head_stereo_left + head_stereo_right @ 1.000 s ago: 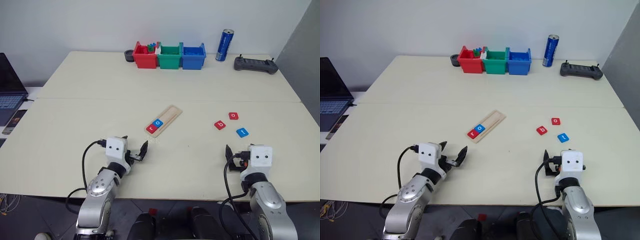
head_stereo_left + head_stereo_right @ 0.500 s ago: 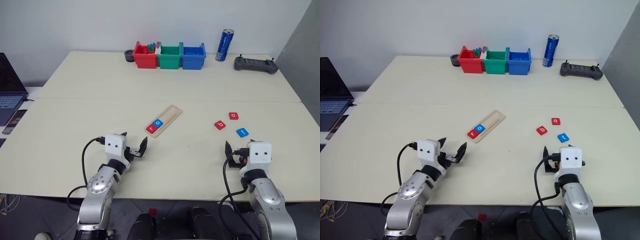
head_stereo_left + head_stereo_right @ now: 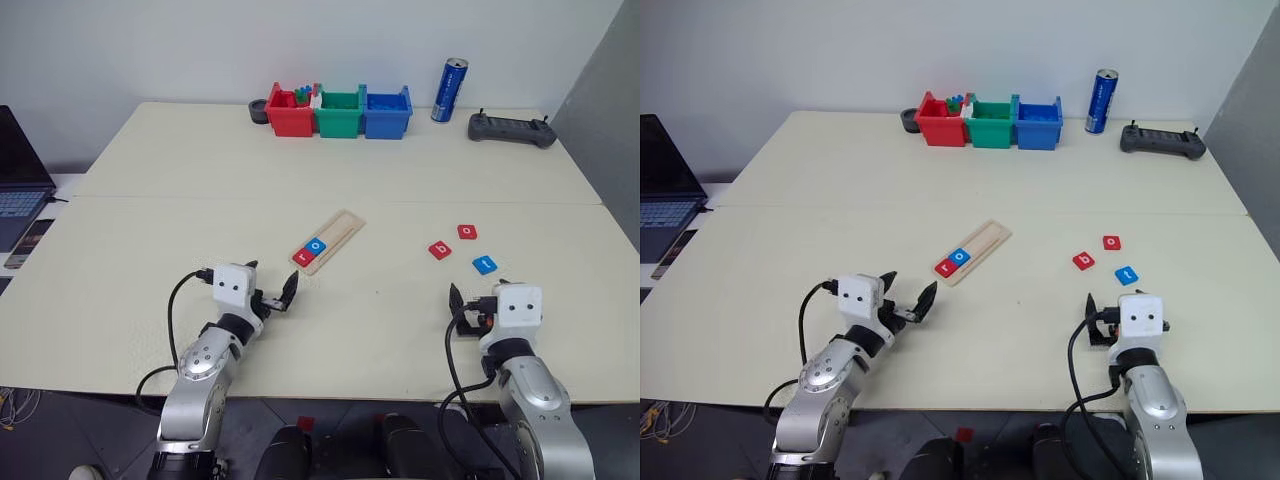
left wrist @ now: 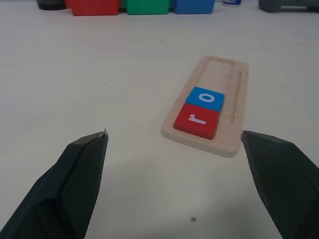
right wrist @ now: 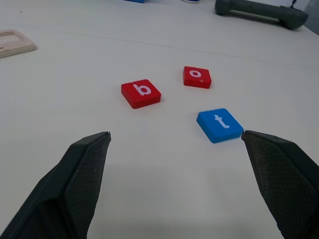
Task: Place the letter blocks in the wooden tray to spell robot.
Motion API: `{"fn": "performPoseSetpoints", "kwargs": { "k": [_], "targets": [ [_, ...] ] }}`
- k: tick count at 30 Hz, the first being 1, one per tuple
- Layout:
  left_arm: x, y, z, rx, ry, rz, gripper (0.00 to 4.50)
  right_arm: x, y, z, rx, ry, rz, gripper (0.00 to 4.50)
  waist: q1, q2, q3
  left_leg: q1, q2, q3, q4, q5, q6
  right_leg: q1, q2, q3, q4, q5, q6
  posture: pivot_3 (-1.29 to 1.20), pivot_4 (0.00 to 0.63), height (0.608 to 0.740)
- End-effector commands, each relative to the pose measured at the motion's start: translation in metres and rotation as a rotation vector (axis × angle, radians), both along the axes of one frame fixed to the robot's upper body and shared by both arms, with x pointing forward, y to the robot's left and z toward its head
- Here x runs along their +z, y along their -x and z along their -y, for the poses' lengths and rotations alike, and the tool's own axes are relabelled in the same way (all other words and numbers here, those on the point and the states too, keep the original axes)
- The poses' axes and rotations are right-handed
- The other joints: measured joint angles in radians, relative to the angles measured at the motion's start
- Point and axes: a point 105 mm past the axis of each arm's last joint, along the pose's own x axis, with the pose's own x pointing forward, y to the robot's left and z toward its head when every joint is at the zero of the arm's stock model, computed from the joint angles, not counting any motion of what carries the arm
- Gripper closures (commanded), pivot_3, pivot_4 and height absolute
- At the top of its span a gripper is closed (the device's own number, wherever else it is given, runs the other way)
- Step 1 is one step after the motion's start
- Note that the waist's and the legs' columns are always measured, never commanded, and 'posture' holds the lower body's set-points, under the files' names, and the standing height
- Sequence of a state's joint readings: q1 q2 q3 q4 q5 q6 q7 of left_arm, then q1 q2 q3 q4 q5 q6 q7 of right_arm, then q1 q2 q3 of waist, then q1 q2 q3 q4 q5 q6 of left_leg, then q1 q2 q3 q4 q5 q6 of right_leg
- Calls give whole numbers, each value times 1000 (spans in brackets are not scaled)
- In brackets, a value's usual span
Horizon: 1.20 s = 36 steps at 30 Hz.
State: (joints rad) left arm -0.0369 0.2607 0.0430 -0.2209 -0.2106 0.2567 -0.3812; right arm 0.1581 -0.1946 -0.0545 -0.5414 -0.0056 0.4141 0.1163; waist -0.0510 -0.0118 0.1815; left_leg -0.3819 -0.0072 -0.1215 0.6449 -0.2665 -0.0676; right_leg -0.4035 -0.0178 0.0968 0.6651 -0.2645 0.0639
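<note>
**Two tiles in the tray, three loose**

Head view: the tray (image 3: 327,241) lies slanted mid-table, a red r (image 3: 303,256) and a blue o (image 3: 317,245) at its near end. Red b (image 3: 439,250), red o (image 3: 467,231) and blue t (image 3: 484,264) lie loose, to its right.

Left wrist view: the left gripper (image 4: 174,184) gapes wide, empty, facing the tray.

Right wrist view: the right gripper (image 5: 177,181) gapes wide, empty, short of the loose tiles.

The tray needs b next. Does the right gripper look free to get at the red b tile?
Probably yes. The right gripper is open and empty, and only bare table lies between it and the red b tile, which lies flat, apart from the red o tile and blue t tile.
</note>
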Motion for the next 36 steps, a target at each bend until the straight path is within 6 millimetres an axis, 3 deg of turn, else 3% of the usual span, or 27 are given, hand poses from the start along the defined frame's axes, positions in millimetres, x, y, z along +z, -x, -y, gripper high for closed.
{"fn": "performPoseSetpoints", "kwargs": {
  "k": [1,7,11,21,36],
  "targets": [
    [10,-5,3,-97,-44,34,0,20,-5,-16,147,2,53,22,-1,0,0,0,0,0,0,0,0,0,0,0,0,0,0,0,150,740],
    [2,-24,5,-255,-147,-2,0,40,1,-57,639,23,2,22,-2,0,0,0,0,0,0,0,0,0,0,0,0,0,0,0,150,740],
    [6,-36,8,-298,-125,-4,0,48,5,-64,796,24,-40,22,0,-1,1,-1,-1,-1,0,0,0,1,0,-1,0,0,0,0,150,740],
    [-4,-43,21,-334,-118,-24,0,54,0,-70,818,6,-51,22,2,-1,1,-1,-1,-2,0,0,0,1,0,-2,0,0,0,0,150,740],
    [-8,-56,18,-278,-143,2,0,58,3,-77,812,-12,-34,22,3,-1,1,-1,-1,-2,0,0,0,0,0,-2,1,0,0,0,150,740]
  ]
}}
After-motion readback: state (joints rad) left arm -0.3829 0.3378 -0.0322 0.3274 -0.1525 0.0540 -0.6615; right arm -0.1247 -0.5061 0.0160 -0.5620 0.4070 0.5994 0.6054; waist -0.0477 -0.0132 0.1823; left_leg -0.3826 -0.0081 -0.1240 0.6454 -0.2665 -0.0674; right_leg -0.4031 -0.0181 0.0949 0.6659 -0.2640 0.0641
